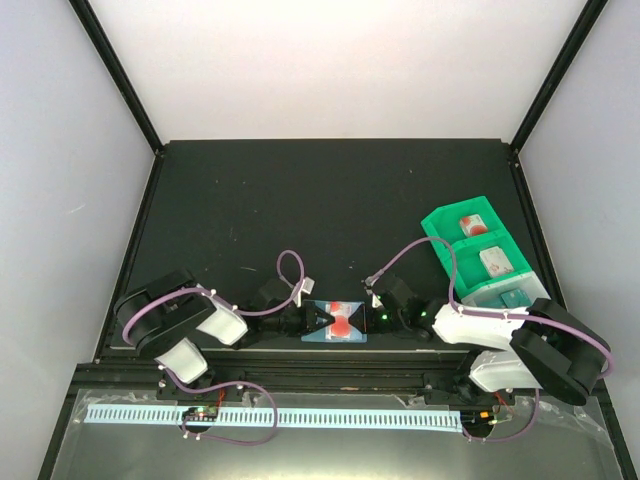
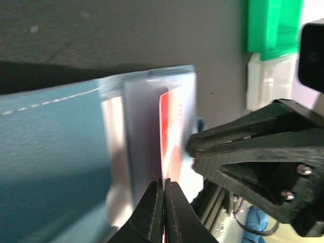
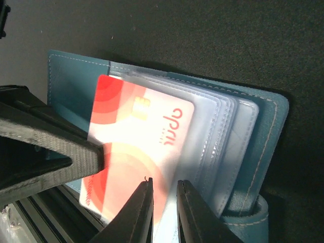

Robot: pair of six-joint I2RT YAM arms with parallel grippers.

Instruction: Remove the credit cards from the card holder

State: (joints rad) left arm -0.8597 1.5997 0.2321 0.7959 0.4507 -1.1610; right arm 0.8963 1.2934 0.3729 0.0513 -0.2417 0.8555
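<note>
Card holder (image 1: 355,336) sits open at 6 o'clock of the table (image 1: 300,200), near edge, between both hands. One credit card (image 3: 136,142), white w/ red pattern, is part-way out of the clear sleeves (image 3: 217,126).

L to R:

1. Left hand (image 1: 322,320) – at holder's 9 o'clock. Fingers fully together in its wrist view, and the card's red edge runs into the pinch. Assessed: gripping the card, i.e. the pulling hand.

2. Holder – sleeves fanned toward 3 o'clock. Card overlaps the left panel and its free end points at the left hand, touching it.

3. Right hand (image 1: 366,320) – at holder's 3 o'clock, tips facing the left hand's, near but apart. Jaws narrow, w/ pale sleeve material in the small gap. Assessed: part open over the holder's sleeves, not clamped on anything yet.

4. Green tray (image 1: 445,255) – 3 o'clock of table, well apart from holder. Three loose cards (image 1: 496,262) lie in separate compartments. Prob. the drop-off point, on the right arm's side.

Status: card not yet free of sleeves.
</note>
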